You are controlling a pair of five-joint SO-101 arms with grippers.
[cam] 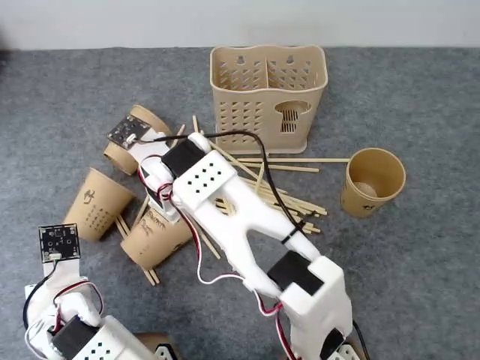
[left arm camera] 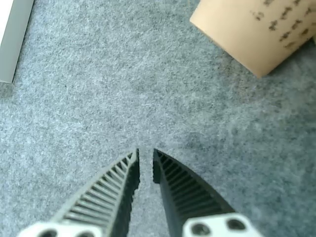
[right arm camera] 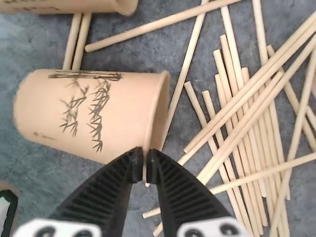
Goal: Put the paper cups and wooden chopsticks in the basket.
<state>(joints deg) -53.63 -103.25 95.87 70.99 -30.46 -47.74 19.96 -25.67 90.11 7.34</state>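
My right gripper (right arm camera: pixel 143 164) is shut on the rim of a paper cup (right arm camera: pixel 94 116) that lies on its side on the grey mat. In the high view this gripper (cam: pixel 166 210) meets that cup (cam: pixel 154 238) left of centre. Loose wooden chopsticks (right arm camera: pixel 247 108) lie scattered beside it, and in the high view the chopsticks (cam: pixel 281 187) spread out in front of the tan basket (cam: pixel 270 90). A second cup (cam: pixel 97 202) lies at the left, a third (cam: pixel 139 135) behind the right wrist, and one cup (cam: pixel 373 181) stands upright at the right. My left gripper (left arm camera: pixel 145 159) hovers over bare mat, fingers almost together, holding nothing, near the lying cup (left arm camera: pixel 256 29).
The basket has two compartments and slotted walls. A pale strip (left arm camera: pixel 12 39) runs along the mat's edge by the left gripper. Two chopsticks (right arm camera: pixel 76 34) lie under the gripped cup. Open mat lies right of the upright cup.
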